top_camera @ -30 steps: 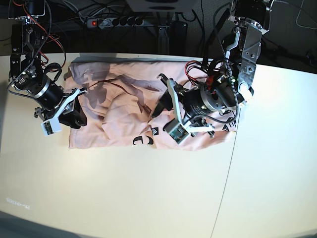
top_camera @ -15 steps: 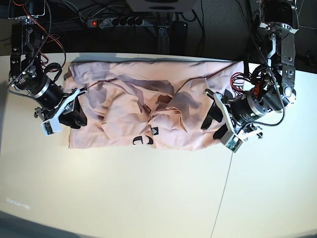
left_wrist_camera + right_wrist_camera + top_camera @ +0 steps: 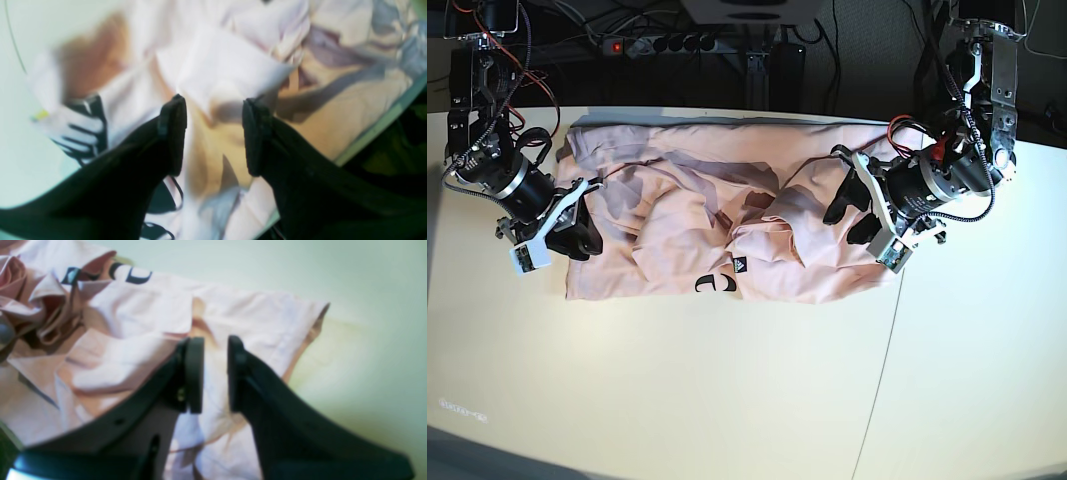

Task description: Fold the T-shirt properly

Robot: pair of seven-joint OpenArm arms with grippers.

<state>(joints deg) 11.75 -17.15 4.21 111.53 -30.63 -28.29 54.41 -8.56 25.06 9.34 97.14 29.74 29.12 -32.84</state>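
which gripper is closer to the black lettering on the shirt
Left. The left gripper hangs over the T-shirt on the far side of the black lettering; the right gripper sits at the shirt's opposite edge, slightly farther.

T-shirt [image 3: 717, 220] on table [image 3: 727, 400], one hand at each end

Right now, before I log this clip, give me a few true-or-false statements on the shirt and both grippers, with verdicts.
1. The T-shirt lies crumpled and spread out, not folded into a neat stack. True.
2. The left gripper is clamped shut on cloth. False: its jaws stand apart with nothing pinched between them.
3. Black lettering shows near the shirt's front edge. True.
4. The shirt hangs in the air between the arms. False: it rests on the table.
5. The right gripper is over the shirt's corner area. True.
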